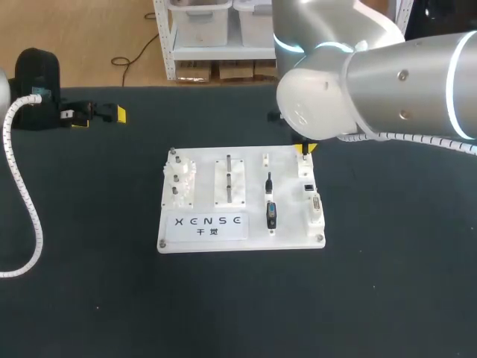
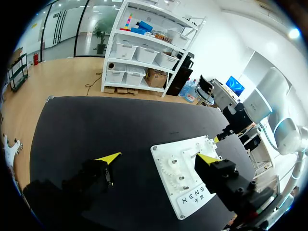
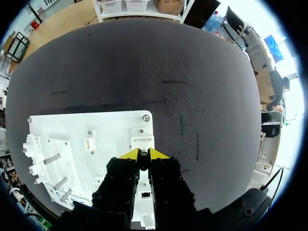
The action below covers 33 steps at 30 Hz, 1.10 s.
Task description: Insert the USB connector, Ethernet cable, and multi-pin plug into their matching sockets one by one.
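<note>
The black USB connector [image 1: 271,213] lies flat on the white rectangular plastic board [image 1: 205,227] at the centre of the head view, right of the board's middle, its thin dark lead [image 1: 269,183] running toward the board's far edge. It looks small, light and rigid, with a smooth shell that could slip. The best hold is probably across the two long sides of the plastic body, behind the metal end, keeping it square to its socket. The lead seems short and fairly stiff, so it may nudge the plug off line. The pale sockets [image 1: 313,200] sit in a column along the board's right edge. I cannot pick out the Ethernet cable or the multi-pin plug with any certainty. The right gripper [image 3: 143,155] hangs over the board's upper right corner, its jaws pressed nearly together on a small dark item. The left gripper [image 2: 158,158] waits over the dark desk [image 1: 387,298] at the upper left, jaws spread wide and empty.
</note>
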Tool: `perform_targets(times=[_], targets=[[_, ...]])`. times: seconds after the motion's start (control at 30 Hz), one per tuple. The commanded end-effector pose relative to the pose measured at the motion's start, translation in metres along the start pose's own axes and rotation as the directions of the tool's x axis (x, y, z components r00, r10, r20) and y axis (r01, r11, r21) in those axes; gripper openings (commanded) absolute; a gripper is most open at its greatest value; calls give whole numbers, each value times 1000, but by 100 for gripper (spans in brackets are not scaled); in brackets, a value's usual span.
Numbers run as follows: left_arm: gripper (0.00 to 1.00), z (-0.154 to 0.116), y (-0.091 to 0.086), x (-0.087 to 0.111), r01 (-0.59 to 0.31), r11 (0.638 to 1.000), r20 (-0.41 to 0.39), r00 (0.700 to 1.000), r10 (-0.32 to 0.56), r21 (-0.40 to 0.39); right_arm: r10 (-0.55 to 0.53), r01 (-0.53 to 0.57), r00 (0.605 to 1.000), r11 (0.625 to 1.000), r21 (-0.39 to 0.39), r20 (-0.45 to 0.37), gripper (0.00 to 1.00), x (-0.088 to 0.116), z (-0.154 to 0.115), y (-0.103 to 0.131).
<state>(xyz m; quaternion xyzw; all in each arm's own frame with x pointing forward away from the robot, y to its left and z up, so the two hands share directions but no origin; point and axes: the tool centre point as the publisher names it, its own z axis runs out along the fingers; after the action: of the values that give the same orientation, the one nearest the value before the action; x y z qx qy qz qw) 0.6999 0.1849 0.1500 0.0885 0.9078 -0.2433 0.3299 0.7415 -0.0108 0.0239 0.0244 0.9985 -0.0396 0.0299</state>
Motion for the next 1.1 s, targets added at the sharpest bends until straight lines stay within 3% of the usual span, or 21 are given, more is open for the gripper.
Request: perform_targets(times=[0.03,0.77,1.1], targets=[[100,0,0,0,0,1000,0,1000,0,0,-1,1,1000,1000,-6,10,0,2,2,-2],[100,0,0,0,0,1000,0,1000,0,0,8,-8,1000,1000,-3,-16,0,14,10,-8],[100,0,0,0,0,1000,0,1000,0,0,40,-40,996,999,3,-79,0,16,29,-14]])
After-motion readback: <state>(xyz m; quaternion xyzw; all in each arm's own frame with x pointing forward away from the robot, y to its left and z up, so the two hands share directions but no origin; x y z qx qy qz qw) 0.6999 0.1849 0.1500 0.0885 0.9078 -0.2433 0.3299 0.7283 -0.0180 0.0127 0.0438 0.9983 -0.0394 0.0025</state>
